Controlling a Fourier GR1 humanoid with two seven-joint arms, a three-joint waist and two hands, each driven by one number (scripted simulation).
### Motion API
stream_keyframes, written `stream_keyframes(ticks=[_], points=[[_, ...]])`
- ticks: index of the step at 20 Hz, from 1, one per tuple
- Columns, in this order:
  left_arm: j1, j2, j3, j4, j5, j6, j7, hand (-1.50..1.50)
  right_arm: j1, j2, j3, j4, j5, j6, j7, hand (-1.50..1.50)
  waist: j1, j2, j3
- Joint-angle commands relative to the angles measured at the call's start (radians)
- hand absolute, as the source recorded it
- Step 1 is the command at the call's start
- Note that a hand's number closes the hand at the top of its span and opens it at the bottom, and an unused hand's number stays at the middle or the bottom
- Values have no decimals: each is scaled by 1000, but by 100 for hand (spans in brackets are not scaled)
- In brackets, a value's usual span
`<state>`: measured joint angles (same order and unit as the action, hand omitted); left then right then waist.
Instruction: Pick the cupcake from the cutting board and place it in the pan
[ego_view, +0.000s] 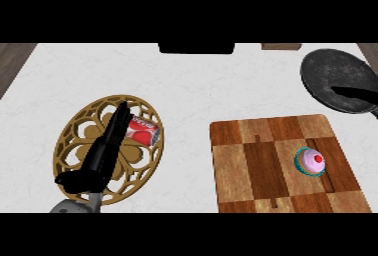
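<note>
I see the right hand's fingertips over the pan, and the left hand (111, 145); its forearm is cut by the lower edge. This hand covers the left end of the red can (143, 130) and a part of the round trivet (77, 131). The pan (338, 79) is cut at the right edge, also its handle. The cutting board (255, 165) loses its bottom edge. A dark object (196, 48) at the top is cut off; I cannot tell what it is.

The cupcake (311, 162) is sitting on the cutting board (251, 165) at lower right, the pan (336, 80) lying at upper right, a can (142, 130) resting on a trivet (81, 150) at left.

One head view looks steeply down onto the counter (199, 85) from above.
</note>
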<state>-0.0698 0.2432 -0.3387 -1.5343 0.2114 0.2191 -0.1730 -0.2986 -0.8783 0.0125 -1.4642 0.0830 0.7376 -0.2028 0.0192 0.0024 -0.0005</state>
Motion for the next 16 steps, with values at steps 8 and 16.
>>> stream_keyframes(ticks=[8,16], points=[[10,-33,10,-13,-46,5,24,0,14,76,223,-63,363,-43,12,-150,-16,-3,1],[22,-50,53,-103,-66,-35,104,0,44,148,153,-47,454,4,10,-150,-16,-3,1]])
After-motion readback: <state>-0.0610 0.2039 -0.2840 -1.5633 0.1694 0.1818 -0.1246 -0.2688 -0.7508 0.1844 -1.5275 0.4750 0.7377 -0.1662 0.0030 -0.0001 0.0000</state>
